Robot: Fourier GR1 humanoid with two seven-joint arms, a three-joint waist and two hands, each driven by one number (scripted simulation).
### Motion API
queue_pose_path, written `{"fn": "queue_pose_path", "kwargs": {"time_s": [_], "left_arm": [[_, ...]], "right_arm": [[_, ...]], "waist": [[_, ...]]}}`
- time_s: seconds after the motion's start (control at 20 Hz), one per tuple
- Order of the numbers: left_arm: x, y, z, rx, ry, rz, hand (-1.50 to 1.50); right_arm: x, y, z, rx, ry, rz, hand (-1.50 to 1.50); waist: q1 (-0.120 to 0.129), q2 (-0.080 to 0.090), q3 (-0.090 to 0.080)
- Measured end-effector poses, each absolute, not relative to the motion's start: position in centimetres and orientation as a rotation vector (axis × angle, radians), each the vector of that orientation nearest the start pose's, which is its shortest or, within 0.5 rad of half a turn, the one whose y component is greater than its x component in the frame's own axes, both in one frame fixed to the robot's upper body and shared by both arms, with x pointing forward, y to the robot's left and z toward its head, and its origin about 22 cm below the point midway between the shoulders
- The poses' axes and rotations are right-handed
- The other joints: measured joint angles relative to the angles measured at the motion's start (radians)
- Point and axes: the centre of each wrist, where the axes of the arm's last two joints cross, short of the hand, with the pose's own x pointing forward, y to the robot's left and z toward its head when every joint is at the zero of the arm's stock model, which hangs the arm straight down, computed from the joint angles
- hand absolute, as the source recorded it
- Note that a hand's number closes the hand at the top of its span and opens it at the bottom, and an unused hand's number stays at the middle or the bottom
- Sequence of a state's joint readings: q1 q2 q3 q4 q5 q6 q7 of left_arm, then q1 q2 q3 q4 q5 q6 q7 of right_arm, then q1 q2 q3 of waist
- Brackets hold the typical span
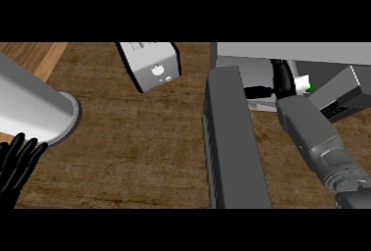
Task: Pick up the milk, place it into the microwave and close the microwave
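Milk carton (304,84), white with a green patch, sits inside the microwave (290,51) cavity, mostly hidden. Right hand (279,83) reaches in with black fingers beside it; grey right forearm (319,142) slants up from lower right. Microwave door (233,142) stands open. Left hand (16,164) rests at the left edge of the worktop (138,157), fingers straight, relaxed.

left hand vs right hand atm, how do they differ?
Place: the left hand is at the view's lower left edge. The right hand is inside the microwave, past its open door.
Load: the left hand holds nothing, fingers straight. The right hand is beside the milk, and whether it grips it can't be seen.
Shared: both are black, on grey forearms.
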State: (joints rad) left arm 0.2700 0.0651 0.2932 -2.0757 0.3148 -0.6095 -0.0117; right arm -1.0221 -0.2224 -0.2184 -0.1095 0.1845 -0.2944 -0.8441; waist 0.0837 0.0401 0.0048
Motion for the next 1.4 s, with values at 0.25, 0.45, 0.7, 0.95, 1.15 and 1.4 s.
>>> {"fn": "queue_pose_path", "kwargs": {"time_s": [0.25, 0.45, 0.7, 0.95, 1.15, 1.4], "left_arm": [[16.3, 29.7, 7.8, -0.304, -1.892, -0.249, 1.50], [16.8, 28.1, 7.7, -0.351, -1.871, -0.260, 1.50], [17.8, 26.5, 7.5, -0.385, -1.830, -0.276, 1.50], [17.8, 24.0, 7.4, -0.415, -1.796, -0.301, 1.50], [18.6, 22.1, 7.5, -0.438, -1.780, -0.353, 1.50], [20.4, 19.5, 7.1, -0.430, -1.782, -0.411, 1.50]], "right_arm": [[41.2, -23.6, -1.4, -0.246, -1.919, 0.263, -1.50], [40.1, -24.0, -3.0, -0.106, -1.892, 0.215, -1.50], [37.4, -25.0, -6.3, 0.005, -1.860, 0.175, -1.50], [35.0, -25.9, -8.8, 0.032, -1.843, 0.161, -1.50], [33.1, -27.4, -10.1, 0.035, -1.838, 0.168, -1.50], [30.2, -29.3, -11.6, 0.016, -1.822, 0.139, -1.50]], "waist": [[-0.021, -0.008, -0.001], [-0.037, -0.017, -0.001], [-0.058, -0.028, -0.003], [-0.075, -0.037, -0.004], [-0.087, -0.042, -0.005], [-0.103, -0.046, -0.006]]}}
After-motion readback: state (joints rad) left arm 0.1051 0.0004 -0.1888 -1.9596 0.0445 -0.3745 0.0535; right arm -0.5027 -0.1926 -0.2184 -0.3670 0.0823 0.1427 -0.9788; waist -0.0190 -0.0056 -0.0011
